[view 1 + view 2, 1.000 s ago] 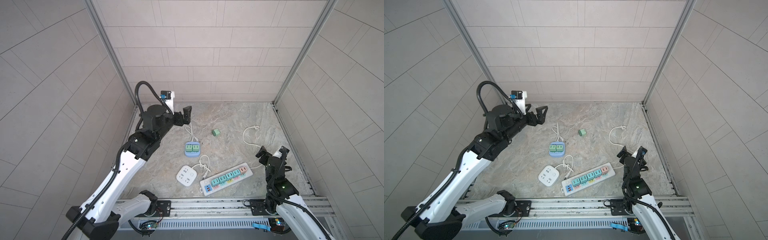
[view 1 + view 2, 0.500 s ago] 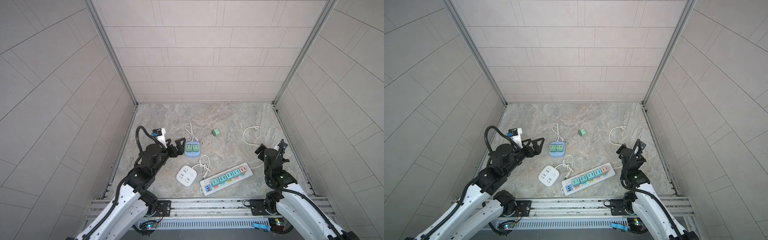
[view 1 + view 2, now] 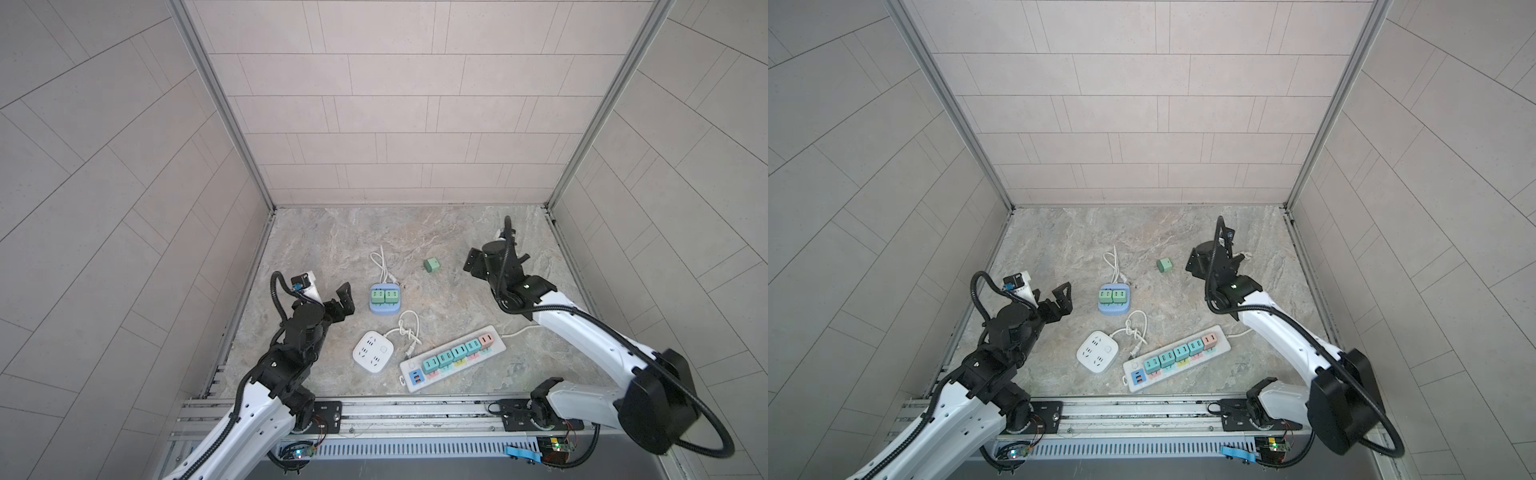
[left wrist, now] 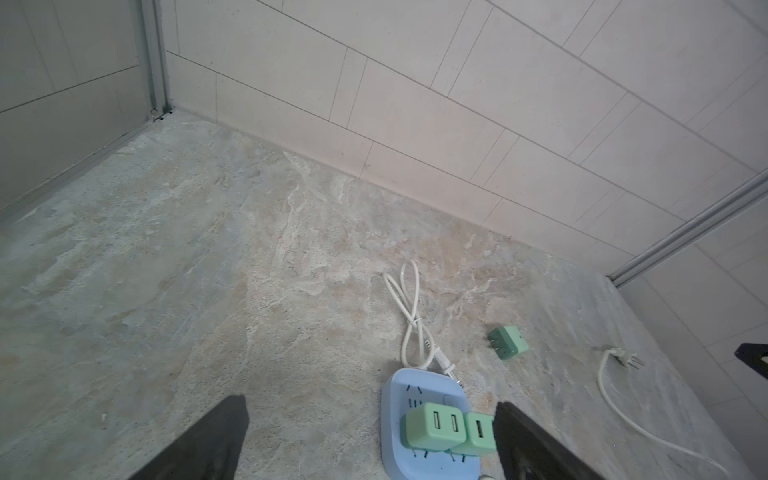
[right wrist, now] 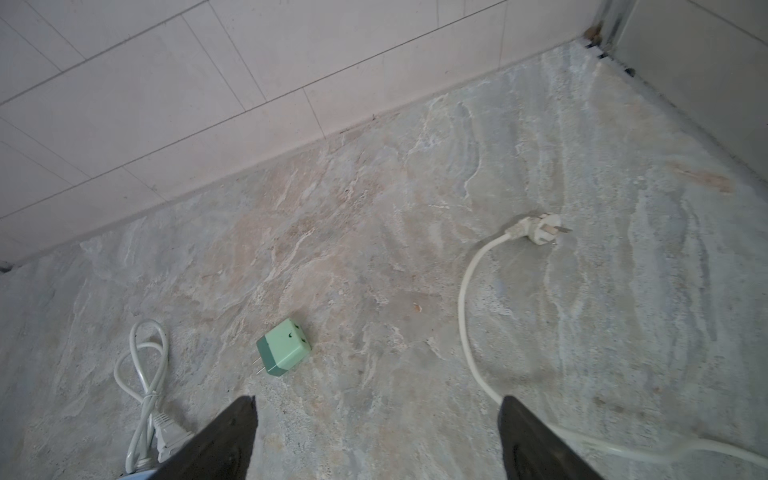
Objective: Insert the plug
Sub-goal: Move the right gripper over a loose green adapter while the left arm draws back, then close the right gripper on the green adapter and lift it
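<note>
A loose green plug (image 3: 432, 264) (image 3: 1165, 265) lies on its side on the stone floor, prongs showing in the right wrist view (image 5: 284, 347) and the left wrist view (image 4: 508, 343). My right gripper (image 3: 496, 262) (image 3: 1217, 262) (image 5: 379, 400) hovers just right of it, open and empty. A blue socket base (image 3: 385, 309) (image 3: 1113, 311) (image 4: 395, 415) carries two green plugs. My left gripper (image 3: 334, 301) (image 3: 1050, 297) (image 4: 370, 403) stands open beside the base's left side, holding nothing.
A white square socket block (image 3: 373, 351) and a long power strip (image 3: 453, 358) with several coloured plugs lie near the front. A bundled white cord (image 3: 380, 266) sits behind the blue base. The strip's cord ends in a white plug (image 5: 540, 228).
The left arm came down from high at the back left to sit low beside the blue base. The right gripper moved from the front right towards the back, near the green plug.
</note>
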### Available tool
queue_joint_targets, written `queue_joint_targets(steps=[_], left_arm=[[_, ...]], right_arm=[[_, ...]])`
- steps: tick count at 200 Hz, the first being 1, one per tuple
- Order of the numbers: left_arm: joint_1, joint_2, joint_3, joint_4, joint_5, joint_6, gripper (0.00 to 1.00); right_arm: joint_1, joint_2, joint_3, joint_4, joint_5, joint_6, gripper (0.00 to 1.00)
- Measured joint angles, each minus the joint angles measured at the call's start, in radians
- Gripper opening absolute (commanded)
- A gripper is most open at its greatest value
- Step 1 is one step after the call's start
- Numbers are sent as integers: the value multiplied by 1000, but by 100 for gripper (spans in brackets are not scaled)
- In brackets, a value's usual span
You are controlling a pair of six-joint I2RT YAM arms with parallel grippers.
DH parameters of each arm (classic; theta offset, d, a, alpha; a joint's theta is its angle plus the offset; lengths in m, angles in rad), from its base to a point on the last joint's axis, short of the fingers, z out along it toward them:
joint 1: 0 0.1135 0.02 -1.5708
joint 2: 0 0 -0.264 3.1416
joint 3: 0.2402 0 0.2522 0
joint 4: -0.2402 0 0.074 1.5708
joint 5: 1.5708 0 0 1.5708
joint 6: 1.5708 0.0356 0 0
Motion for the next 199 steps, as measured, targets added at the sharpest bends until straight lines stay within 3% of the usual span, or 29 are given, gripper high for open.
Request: queue_joint_targets(steps=[60,102,144,199], left_arm=[[0,-82,11,-260,-137,-170,100],[0,-147,11,-346,-161,-204,100],[0,-156,11,-355,-158,-211,100],[0,-154,11,-354,-139,-208,100]], right_arm=[[10,429,349,-135,-145,-26,78],[20,677,560,-217,-217,-28,81],[33,837,707,-299,-210,-27,82],[34,917,834,-352,-177,-24,82]])
